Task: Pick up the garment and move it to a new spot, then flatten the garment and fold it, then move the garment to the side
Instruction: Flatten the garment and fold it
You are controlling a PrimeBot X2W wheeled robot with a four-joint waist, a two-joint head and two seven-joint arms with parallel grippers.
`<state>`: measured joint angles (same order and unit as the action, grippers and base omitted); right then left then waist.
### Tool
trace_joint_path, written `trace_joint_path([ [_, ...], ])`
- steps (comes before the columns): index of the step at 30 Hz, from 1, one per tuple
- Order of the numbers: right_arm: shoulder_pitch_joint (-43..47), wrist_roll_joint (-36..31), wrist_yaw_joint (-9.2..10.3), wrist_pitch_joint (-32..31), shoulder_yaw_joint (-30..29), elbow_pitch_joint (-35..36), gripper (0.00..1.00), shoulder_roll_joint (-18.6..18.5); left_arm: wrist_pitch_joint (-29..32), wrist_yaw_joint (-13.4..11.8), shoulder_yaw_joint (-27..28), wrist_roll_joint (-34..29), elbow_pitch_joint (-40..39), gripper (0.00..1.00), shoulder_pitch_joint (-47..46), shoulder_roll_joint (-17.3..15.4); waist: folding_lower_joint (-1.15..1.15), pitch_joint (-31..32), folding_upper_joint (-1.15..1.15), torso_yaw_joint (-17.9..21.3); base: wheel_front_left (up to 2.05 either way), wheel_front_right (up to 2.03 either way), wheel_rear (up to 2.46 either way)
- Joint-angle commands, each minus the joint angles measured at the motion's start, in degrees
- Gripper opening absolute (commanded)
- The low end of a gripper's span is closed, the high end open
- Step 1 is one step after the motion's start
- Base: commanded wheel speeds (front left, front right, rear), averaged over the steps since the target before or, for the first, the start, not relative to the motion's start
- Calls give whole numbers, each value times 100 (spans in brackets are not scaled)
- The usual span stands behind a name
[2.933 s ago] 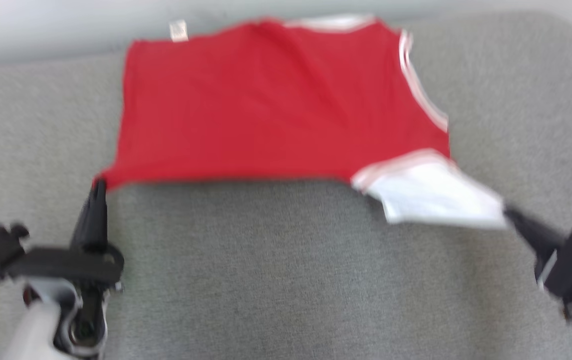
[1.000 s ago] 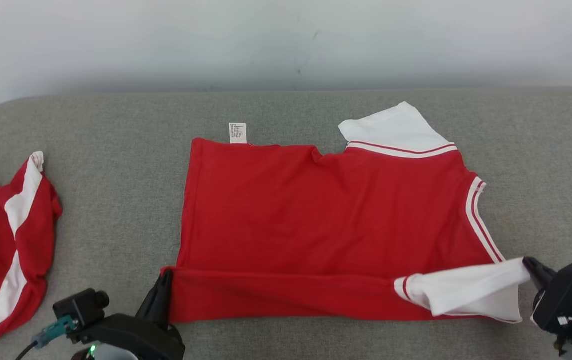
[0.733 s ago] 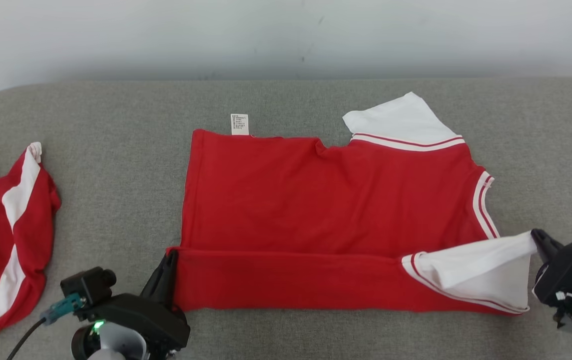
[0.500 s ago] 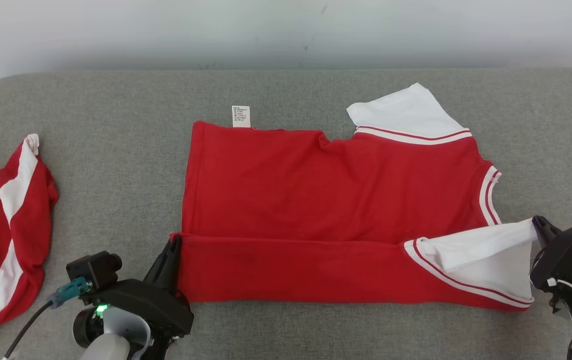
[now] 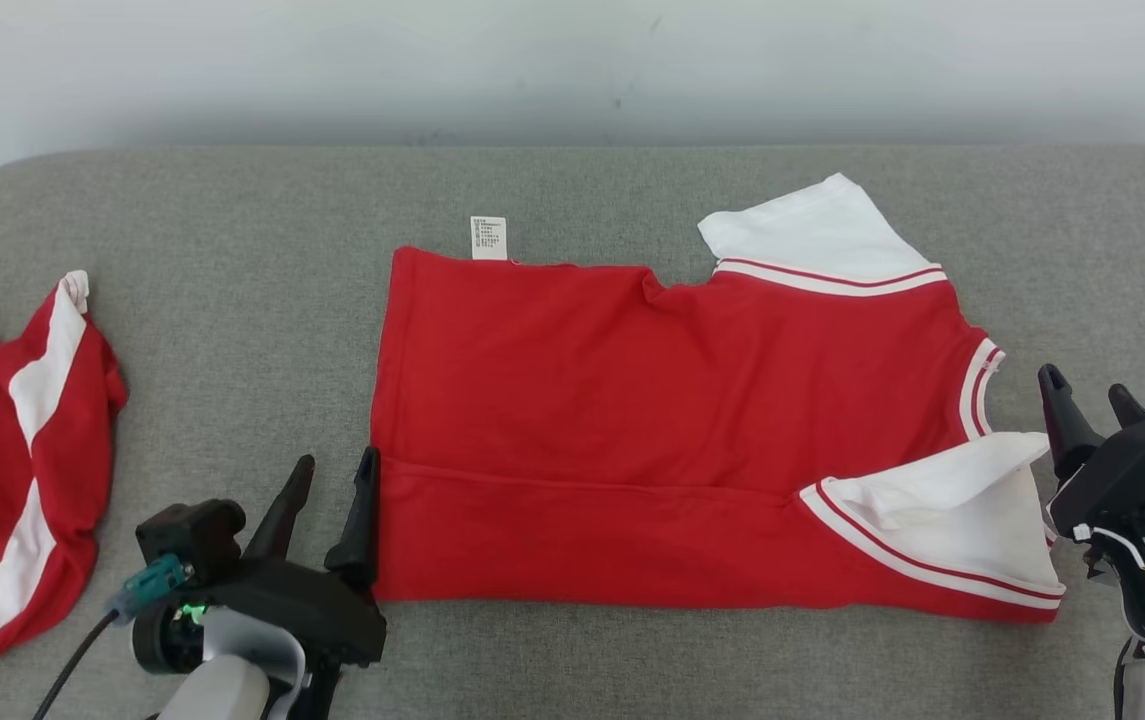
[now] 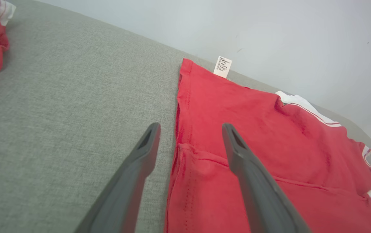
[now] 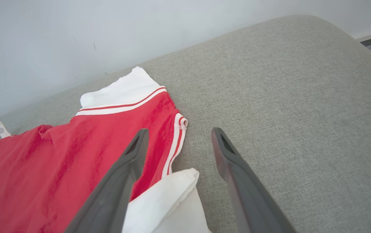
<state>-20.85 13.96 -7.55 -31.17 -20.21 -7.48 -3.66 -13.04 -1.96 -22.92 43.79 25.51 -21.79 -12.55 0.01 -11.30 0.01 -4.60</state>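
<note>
- Red knit garment with white, red-striped sleeves (image 5: 652, 400) lies flat in the middle of the grey woven cushion (image 5: 232, 250), with its near strip folded up over the body.
- It looks light, soft and limp. I judge it will drape and crease from any pinch, and drag a little on the rough weave rather than slide.
- Left gripper (image 5: 329, 495), at 8 o'clock of the garment, stands wide. Its fingers straddle the garment's left edge with nothing clamped.
- Right gripper (image 5: 1092, 405), at 3 o'clock, is likewise spread and empty, just beside the white sleeve (image 5: 942, 500) at 4 o'clock.
- Best holds, I judge, are the doubled corners at 7 and 5 o'clock, where the hems add thickness. A one-layer pinch could peel the fold apart.
- Crumpled red-and-white cloth (image 5: 22, 450) lies well apart at 9 o'clock.
</note>
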Motion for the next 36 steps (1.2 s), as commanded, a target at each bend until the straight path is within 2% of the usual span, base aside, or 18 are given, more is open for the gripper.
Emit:
trace_joint_path([
  [1, 25, 32, 11, 35, -4, 22, 100, -23, -64, -27, -8, -128, 0, 100, 71, -56, -1, 49, -1, -4, 0, 0, 0],
  [7, 507, -41, 11, -332, -234, 247, 100, 12, -176, -211, -189, -617, -72, 100, 568, -165, -1, 192, -1, 5, 0, 0, 0],
  [13, 1096, -238, 11, -1190, -366, 447, 100, 60, -17, -464, -346, -751, 128, 100, 749, -141, -1, 176, -1, 49, 0, 0, 0],
  [17, 1109, -321, 11, -1279, -333, 443, 100, 75, 85, -573, -387, -794, 176, 100, 608, -149, -1, 85, -1, 84, 0, 0, 0],
  [22, 983, -317, 11, -1392, -200, 176, 100, 81, 352, -621, -489, -805, 274, 100, 478, -125, -1, 0, -1, 83, 0, 0, 0],
  [27, 941, -267, 11, -1709, 53, -164, 100, 83, 692, -543, -600, -640, 453, 100, 507, -24, -1, -45, -1, 49, 0, 0, 0],
  [28, 949, -263, 11, -1773, 92, -220, 100, 93, 785, -515, -623, -596, 504, 50, 546, 6, -1, -43, -1, 41, 0, 0, 0],
  [29, 951, -259, 11, -1817, 124, -242, 19, 94, 893, -496, -640, -560, 556, 0, 590, 30, -1, -38, -1, 33, 0, 0, 0],
  [30, 973, -271, 10, -1858, 179, -261, 0, 101, 977, -494, -670, -535, 599, 0, 627, 41, -1, -25, -1, 23, 0, 0, 0],
  [36, 1134, -88, 11, -1861, 138, -173, 0, 87, 1051, -437, -679, -411, 589, 0, 736, 33, -1, 123, -1, -13, 0, 0, 0],
])
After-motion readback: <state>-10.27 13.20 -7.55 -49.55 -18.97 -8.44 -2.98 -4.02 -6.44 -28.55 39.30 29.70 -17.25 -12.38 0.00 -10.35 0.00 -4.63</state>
